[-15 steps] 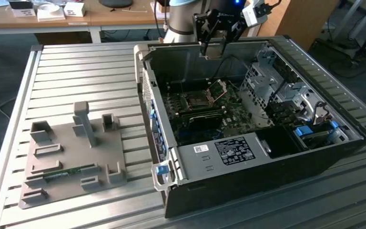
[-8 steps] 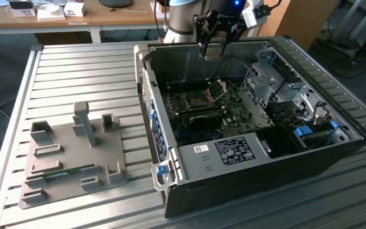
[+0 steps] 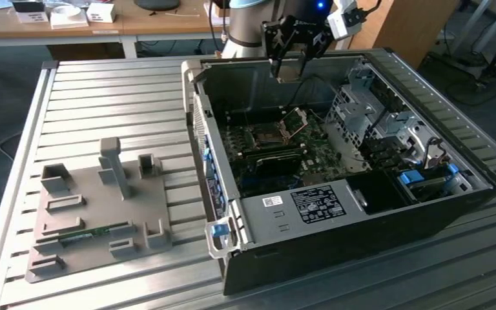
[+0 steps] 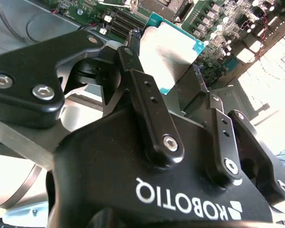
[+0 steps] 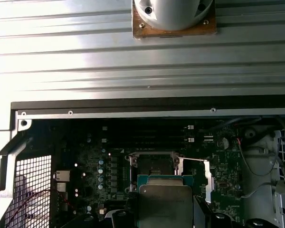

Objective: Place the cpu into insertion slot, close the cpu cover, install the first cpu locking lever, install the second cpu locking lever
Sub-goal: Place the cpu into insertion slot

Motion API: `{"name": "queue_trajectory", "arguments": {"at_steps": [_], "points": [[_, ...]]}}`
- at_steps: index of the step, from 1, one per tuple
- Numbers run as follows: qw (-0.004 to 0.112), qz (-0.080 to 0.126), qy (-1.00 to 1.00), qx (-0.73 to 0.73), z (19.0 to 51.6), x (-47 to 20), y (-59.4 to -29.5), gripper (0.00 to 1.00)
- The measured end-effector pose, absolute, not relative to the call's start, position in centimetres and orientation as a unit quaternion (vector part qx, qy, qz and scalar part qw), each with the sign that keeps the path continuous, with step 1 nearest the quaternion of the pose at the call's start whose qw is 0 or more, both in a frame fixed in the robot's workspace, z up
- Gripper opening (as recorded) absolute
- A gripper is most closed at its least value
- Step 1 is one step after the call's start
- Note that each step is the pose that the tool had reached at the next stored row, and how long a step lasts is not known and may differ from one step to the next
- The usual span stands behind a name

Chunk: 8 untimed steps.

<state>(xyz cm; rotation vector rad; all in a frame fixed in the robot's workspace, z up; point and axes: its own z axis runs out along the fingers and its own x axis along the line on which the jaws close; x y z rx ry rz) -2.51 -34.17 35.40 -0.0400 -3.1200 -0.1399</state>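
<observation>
In the exterior view my gripper (image 3: 289, 70) hangs over the far part of the open grey computer case (image 3: 334, 219), shut on the cpu (image 3: 289, 73), a small pale square chip. The second wrist view shows the cpu (image 4: 170, 53) pinched between two black fingers (image 4: 143, 90), its silvery face and teal edge visible. Below lies the insertion slot (image 3: 265, 133), a dark square with a metal rim. Its cpu cover (image 3: 296, 123) stands tilted up on the exterior view's right side. In the first wrist view the cpu (image 5: 165, 205) hovers just short of the insertion slot (image 5: 153, 166).
Drive cages and cables (image 3: 377, 123) fill the case on the exterior view's right. Case walls (image 3: 201, 129) ring the motherboard. A grey fixture plate (image 3: 101, 206) holding a green memory stick lies on the slatted table. The arm's base (image 5: 173, 14) stands behind the case.
</observation>
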Motion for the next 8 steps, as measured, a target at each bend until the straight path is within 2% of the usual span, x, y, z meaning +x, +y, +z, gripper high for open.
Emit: {"name": "queue_trajectory", "arguments": {"at_steps": [8], "points": [[0.008, -0.045, -0.999, -0.013, 34.59, -2.6, -34.17, 0.54]]}}
